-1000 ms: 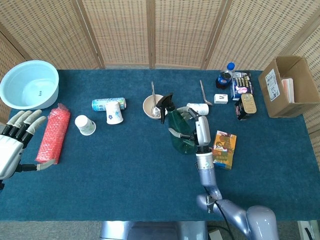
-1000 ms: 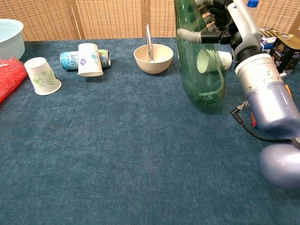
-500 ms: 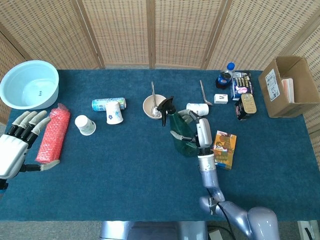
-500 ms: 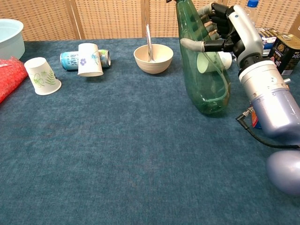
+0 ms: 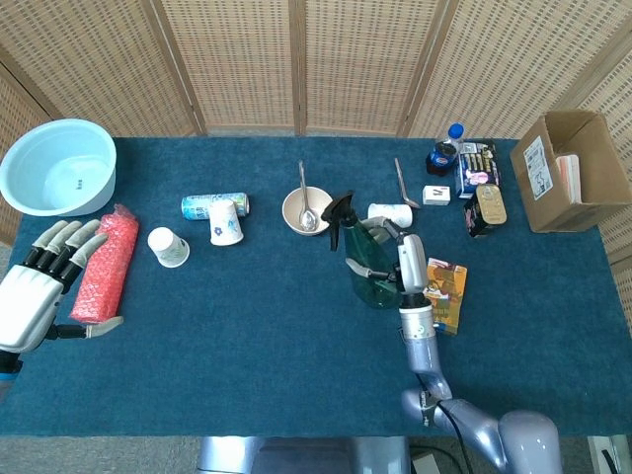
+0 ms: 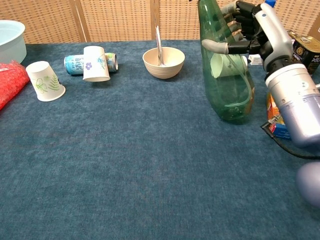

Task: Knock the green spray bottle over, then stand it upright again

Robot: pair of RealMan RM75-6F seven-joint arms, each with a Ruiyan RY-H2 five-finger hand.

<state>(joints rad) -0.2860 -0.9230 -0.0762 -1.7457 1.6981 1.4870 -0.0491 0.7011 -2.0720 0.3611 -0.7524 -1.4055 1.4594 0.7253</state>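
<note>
**Bottle shifted right, in right-hand grip, near-upright**

Since 1 s ago the green spray bottle and the right hand have slid together toward the table's right edge; the bottle base now sits close to the orange carton. Left hand slid a little sideways at the left edge.

Head view:
- green spray bottle (image 5: 370, 265) is mid-table, right of centre, black trigger head pointing toward the far-left.
- right hand (image 5: 403, 259) is on the bottle's right side, fingers wrapped around the body. Holding it.
- orange carton (image 5: 446, 294) just right of the hand; white cup on its side (image 5: 392, 214) just behind the bottle.
- left hand (image 5: 39, 286) is at the left edge by the red bubble-wrap roll (image 5: 102, 263), fingers spread, nothing in it, well apart from the bottle.
- bowl with spoon (image 5: 304, 210) is far-left of the bottle.

Chest view:
- Bottle (image 6: 225, 70) long axis near vertical, top leaning slightly left. Can't tell whether the base is fully seated on the cloth or just above it.
- Right hand (image 6: 250, 35) grips the upper body from the right, thumb across the front.

Judgement: hand is right of the bottle, open cloth lies to its left and front, so a tip-over goes left/forward; right side is blocked by the carton. Right hand is the only one in reach.
</note>
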